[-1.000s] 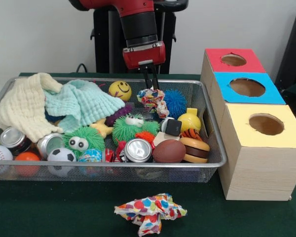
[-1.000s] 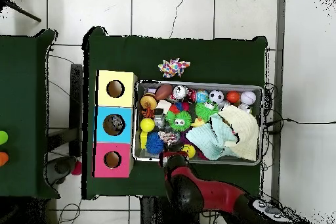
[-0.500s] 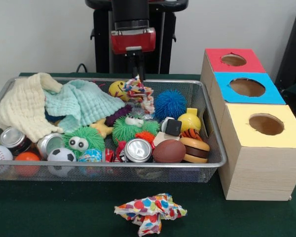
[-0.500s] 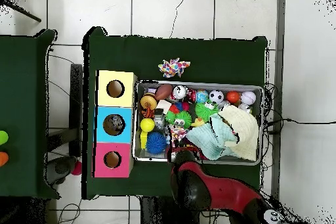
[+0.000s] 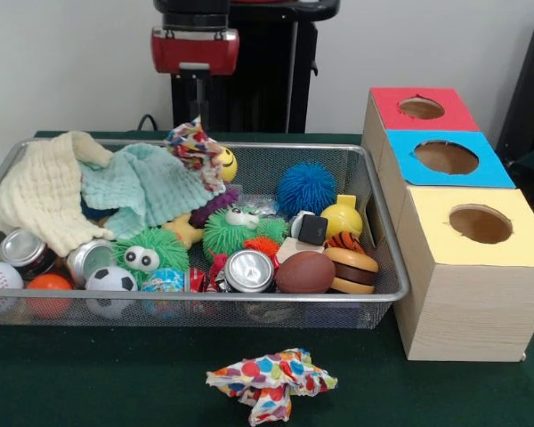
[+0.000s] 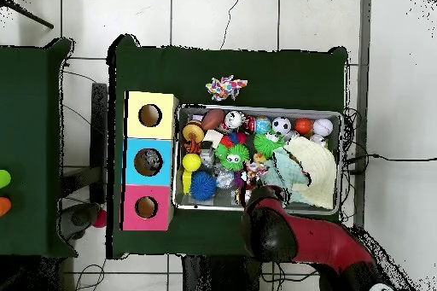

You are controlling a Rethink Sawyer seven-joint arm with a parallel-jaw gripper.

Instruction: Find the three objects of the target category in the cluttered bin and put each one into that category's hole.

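From my remote seat I see the red and black gripper [image 5: 198, 107] hanging above the wire mesh bin [image 5: 387, 258], its thin fingers pinched together on a multicoloured patterned cloth scrap [image 5: 198, 145] that dangles clear of the clutter. Directly at the scrap's 3 o'clock, partly behind it, sits the yellow smiley ball [image 5: 226, 164], and at its 9 o'clock lies the pale green waffle cloth [image 5: 147, 185], with the cream waffle cloth [image 5: 43, 196] beyond that. A second polka-dot cloth scrap [image 5: 271, 381] lies on the dark green table [image 5: 89, 378], outside the bin at its 6 o'clock. At the bin's 3 o'clock stands the wooden box row: red-topped hole [image 5: 421, 108], blue-topped hole [image 5: 446, 157], yellow-topped hole [image 5: 480, 223]. From overhead the arm [image 6: 294, 241] covers the gripper, so I think the scrap [image 6: 256, 166] sits over the bin's middle, but I can't be sure.
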